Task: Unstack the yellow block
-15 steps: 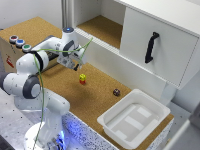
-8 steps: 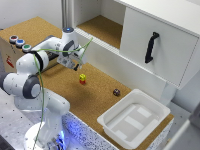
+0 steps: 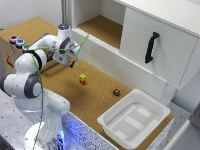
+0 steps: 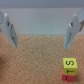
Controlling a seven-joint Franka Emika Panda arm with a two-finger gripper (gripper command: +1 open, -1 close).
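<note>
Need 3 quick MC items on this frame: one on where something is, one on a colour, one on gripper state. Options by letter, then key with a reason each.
1. Where does the yellow block sit?
A. Inside the white tub
B. On top of the red block
C. Between the gripper's fingers

2. What colour is the handle on the cabinet door?
A. Black
B. Yellow
C. Red

3. What state is the gripper in?
A. Shut on the yellow block
B. Shut on nothing
C. Open, holding nothing

Key:
1. B: both views show yellow stacked on the red block, on the cork surface and apart from the white tub.
2. A: the handle shows dark against the white door in the exterior view.
3. C: the wrist view shows the fingers spread wide with only bare cork between them.
</note>
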